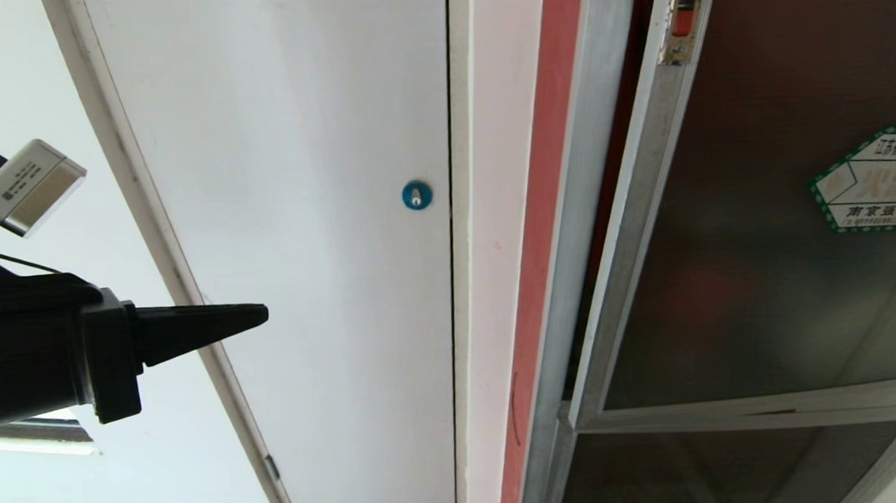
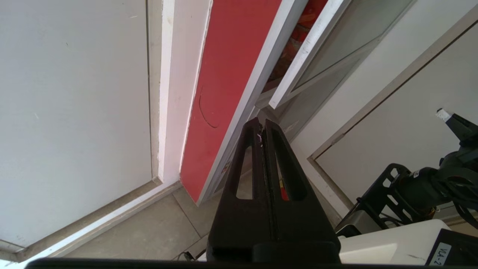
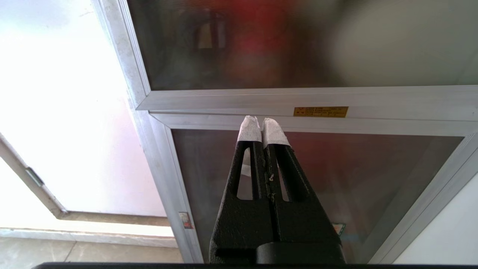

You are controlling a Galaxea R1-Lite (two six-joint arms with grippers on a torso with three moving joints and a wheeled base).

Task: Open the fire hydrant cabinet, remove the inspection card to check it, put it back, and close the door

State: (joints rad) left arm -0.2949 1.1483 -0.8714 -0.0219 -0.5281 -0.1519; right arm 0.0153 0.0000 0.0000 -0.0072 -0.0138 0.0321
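The fire hydrant cabinet's silver frame (image 1: 568, 223) stands right of centre in the head view. The door (image 1: 759, 268), dark tinted glass with a green-bordered sticker (image 1: 872, 180) and a small red latch (image 1: 682, 14), hangs slightly ajar, leaving a dark gap at its left edge. In the left wrist view a sliver of red interior (image 2: 298, 37) shows through that gap. The inspection card is out of view. My left gripper (image 1: 263, 314) is shut and empty, pointing right, well left of the cabinet. My right gripper (image 3: 262, 125) is shut and empty, its white-taped tips facing the lower glass panel (image 3: 336, 179).
A plain white panel with a round blue lock (image 1: 417, 195) fills the middle of the head view. A red strip (image 1: 544, 202) runs between it and the cabinet frame. Grey floor tiles (image 2: 130, 231) lie below. My right arm (image 2: 422, 186) shows in the left wrist view.
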